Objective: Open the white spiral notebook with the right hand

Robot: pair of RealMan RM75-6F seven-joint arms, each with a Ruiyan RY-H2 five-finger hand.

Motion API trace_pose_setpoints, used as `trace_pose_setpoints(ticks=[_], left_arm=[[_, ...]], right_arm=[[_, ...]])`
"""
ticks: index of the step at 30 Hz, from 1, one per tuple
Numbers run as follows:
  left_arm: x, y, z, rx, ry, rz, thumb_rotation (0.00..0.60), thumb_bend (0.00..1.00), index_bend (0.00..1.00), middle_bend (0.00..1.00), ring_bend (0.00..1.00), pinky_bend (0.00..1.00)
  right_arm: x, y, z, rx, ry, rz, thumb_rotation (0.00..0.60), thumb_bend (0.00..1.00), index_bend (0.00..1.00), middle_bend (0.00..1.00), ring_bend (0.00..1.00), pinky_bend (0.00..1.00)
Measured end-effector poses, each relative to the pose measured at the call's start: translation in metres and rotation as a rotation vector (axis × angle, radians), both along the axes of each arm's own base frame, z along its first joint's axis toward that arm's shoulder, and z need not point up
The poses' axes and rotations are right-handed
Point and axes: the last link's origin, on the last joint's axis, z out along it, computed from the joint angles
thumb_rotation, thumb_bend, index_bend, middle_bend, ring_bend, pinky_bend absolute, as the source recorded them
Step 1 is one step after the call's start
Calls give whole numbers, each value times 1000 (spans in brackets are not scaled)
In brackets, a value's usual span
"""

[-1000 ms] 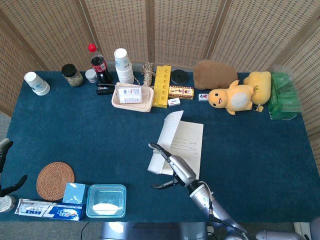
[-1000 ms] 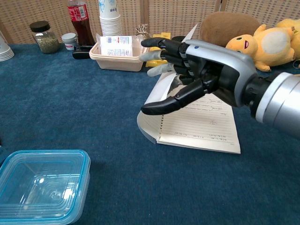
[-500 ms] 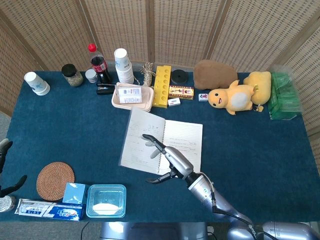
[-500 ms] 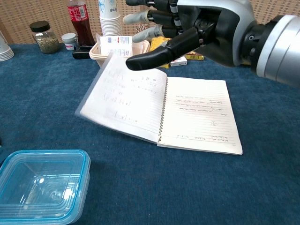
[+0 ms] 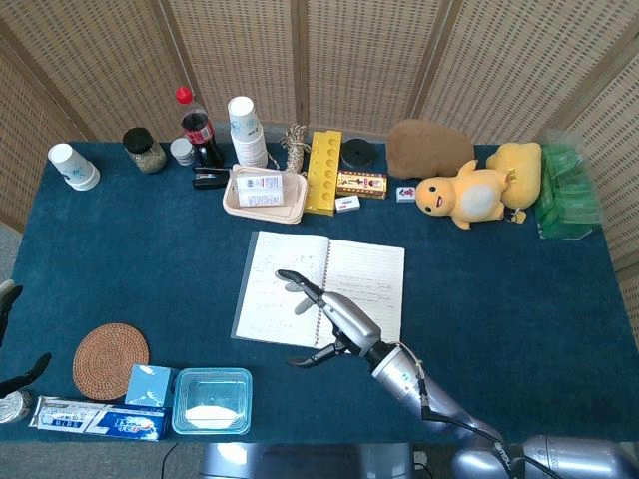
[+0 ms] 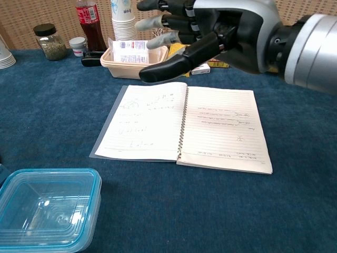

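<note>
Wicker screens back the scene; blue-carpeted table (image 5: 120, 259) carries the clutter along its far edge and near-left corner. White spiral notebook (image 6: 184, 129) now lies fully open and flat at mid-table, spiral running down the centre, handwritten lined pages on both sides. Change over the last second: a second ago the left leaf stood near upright against the right hand; half a second ago it was swinging over, tilted and lifted off the cloth; now it rests flat on the table. Right hand (image 6: 210, 34) hovers above the near half of the notebook, clear of the paper, fingers spread and extended, nothing held. In the head view the same hand (image 5: 324, 319) appears over the spine region; contact with the page not evident there, and the chest view shows a gap. Left hand (image 5: 10, 354) sits at the table's near-left edge, only partly in frame; finger state cannot be told. Judgement: opening looks complete, both pages exposed and lying still. Remaining work probably only to withdraw the right hand without brushing the loose leaf.
</note>
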Motion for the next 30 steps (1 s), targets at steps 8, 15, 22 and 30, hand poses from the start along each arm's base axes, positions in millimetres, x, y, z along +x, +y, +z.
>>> trace_pose_setpoints(ticks=[8,15,22,30], left_arm=[[-5,-2,-5,-29,37,35,600,200,133,56,13,27],[-15,-6,-11,-51,49,79,600,199,133,56,13,7],[-23,-6,-22,-76,71,118,600,200,137,57,13,0],[-26,-3,-33,-96,95,135,600,200,148,65,15,0]], right_arm=[[-37,-2,9,-114,147,-5,600,132,0,90,87,240],[-86,-2,24,-309,320,-9,600,140,1,97,87,237],[-140,9,46,-518,573,17,600,145,28,104,87,235],[-188,30,65,-665,821,10,600,151,91,117,87,230]])
